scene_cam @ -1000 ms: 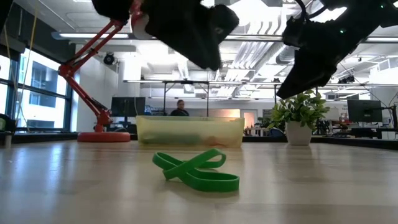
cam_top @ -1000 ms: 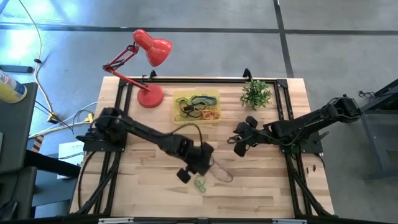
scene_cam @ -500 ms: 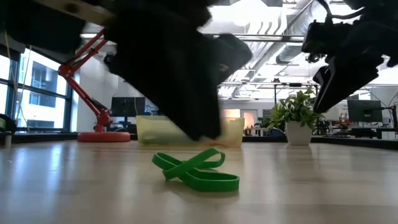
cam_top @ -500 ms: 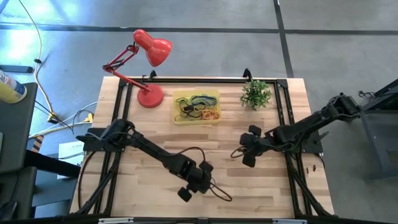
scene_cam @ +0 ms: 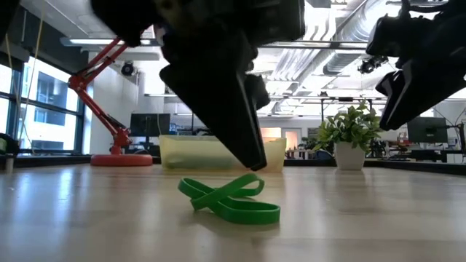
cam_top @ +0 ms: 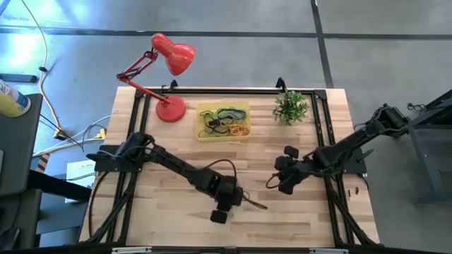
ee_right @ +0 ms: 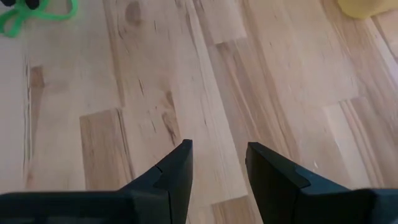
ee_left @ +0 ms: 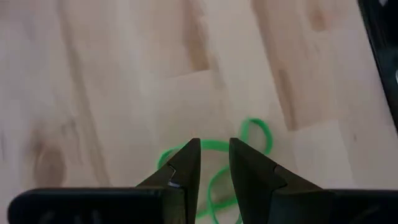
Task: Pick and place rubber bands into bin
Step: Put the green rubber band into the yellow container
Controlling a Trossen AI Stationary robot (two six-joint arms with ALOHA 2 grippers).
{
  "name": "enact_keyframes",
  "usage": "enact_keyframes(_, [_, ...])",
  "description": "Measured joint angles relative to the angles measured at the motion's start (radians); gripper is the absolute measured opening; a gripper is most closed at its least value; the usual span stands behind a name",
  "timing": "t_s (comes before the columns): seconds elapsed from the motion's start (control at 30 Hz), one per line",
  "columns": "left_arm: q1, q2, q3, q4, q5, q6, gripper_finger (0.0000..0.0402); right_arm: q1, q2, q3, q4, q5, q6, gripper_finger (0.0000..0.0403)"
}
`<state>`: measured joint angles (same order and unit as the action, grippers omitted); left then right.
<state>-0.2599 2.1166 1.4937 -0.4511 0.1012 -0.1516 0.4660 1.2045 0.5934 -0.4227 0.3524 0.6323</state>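
A green rubber band [scene_cam: 229, 200] lies twisted flat on the wooden table near its front; in the high view my left gripper hides it. My left gripper [ee_left: 214, 146] points steeply down just above the band, its fingers a little open with the band [ee_left: 255, 134] showing between and beyond them; nothing is pinched. My right gripper [ee_right: 217, 149] hangs open over bare wood at the table's right [cam_top: 286, 180]. The yellow bin [cam_top: 223, 121] stands at the far middle, with several coloured and dark rubber bands inside.
A red desk lamp [cam_top: 169, 63] stands at the far left of the table and a small potted plant [cam_top: 290, 106] at the far right. Bare wood lies between the green band and the bin [scene_cam: 196, 153].
My left gripper has come down toward the green band and a little toward the table's near edge, rolling about its own axis. My right gripper has drifted toward the near right. The green band has kept still.
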Motion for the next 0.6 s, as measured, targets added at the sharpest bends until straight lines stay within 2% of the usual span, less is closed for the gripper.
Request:
enact_keyframes(0.3, [0.003, 0.009, 0.001, 0.007, 0.057, -0.236, 0.0074, 0.013, 0.000, 0.000, -0.004, 0.031, -0.003, 0.0139])
enact_keyframes(0.6, [0.004, 0.015, 0.001, 0.006, 0.074, -0.291, 0.0074, 0.013, 0.000, -0.001, -0.008, 0.031, -0.010, 0.0139])
